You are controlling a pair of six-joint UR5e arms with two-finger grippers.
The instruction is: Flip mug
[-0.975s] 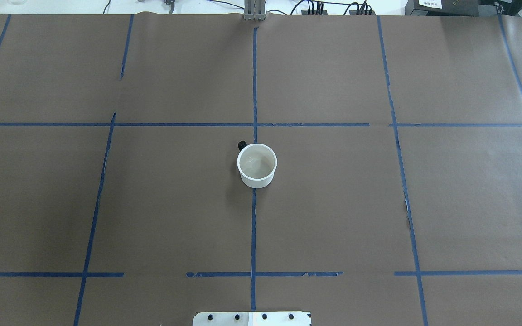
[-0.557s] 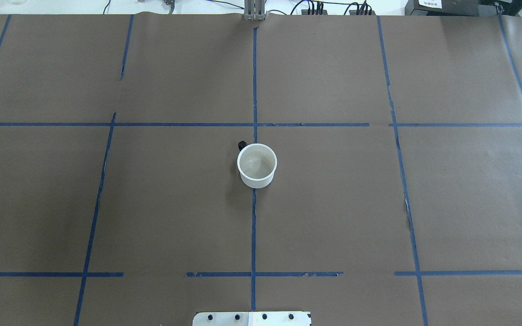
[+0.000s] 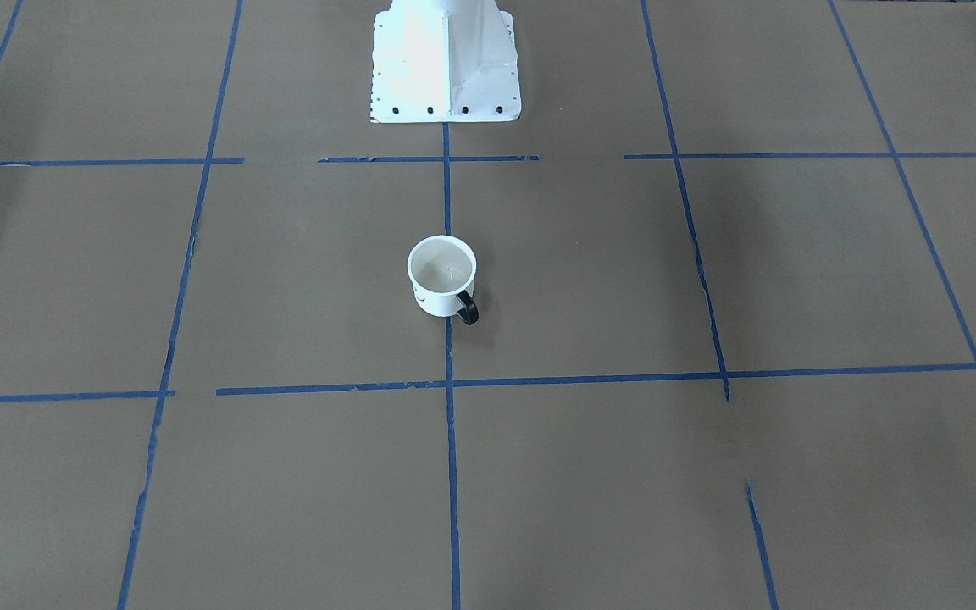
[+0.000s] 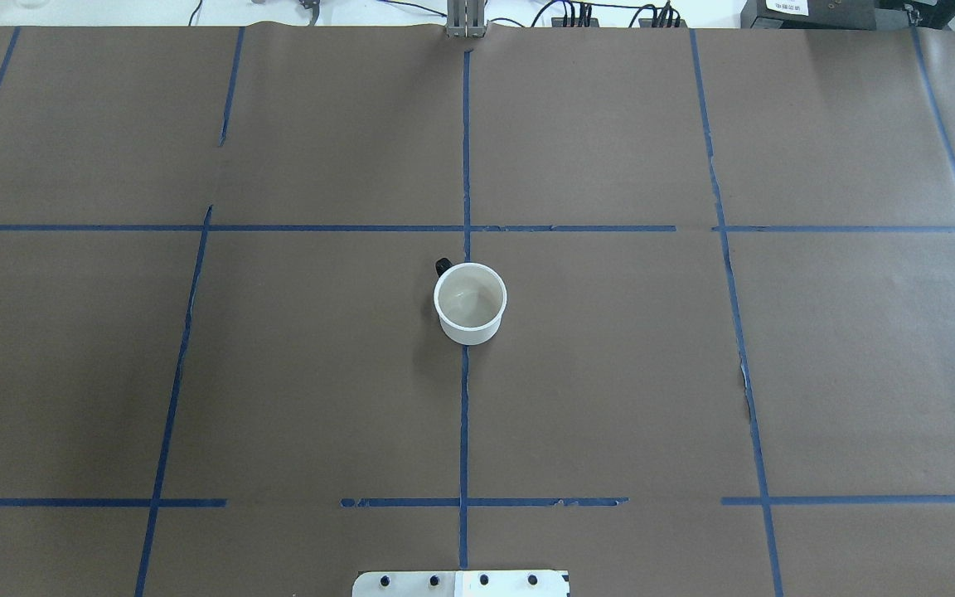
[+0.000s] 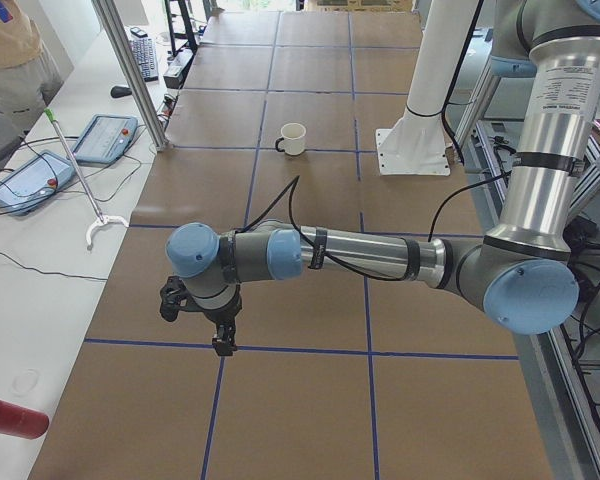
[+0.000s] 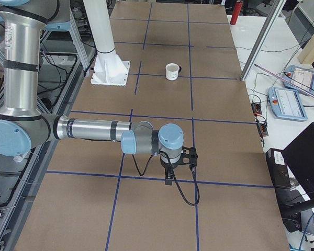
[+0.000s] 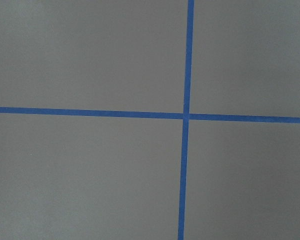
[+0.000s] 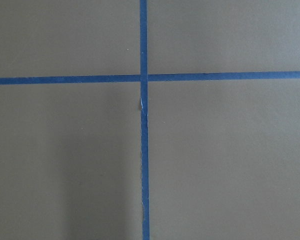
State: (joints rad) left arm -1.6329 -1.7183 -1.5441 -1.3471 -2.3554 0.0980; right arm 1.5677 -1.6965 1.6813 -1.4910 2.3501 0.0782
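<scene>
The left hand (image 5: 220, 335) and the right hand (image 6: 169, 177) each hung over the brown paper worktop (image 4: 610, 390), well apart from the mug. I could not tell if they were open or closed. The small white round mug (image 4: 470, 303) stood mouth up in the worktop's middle. In the overhead view its black loop handle (image 4: 443, 266) pointed to 11 o'clock.
</scene>
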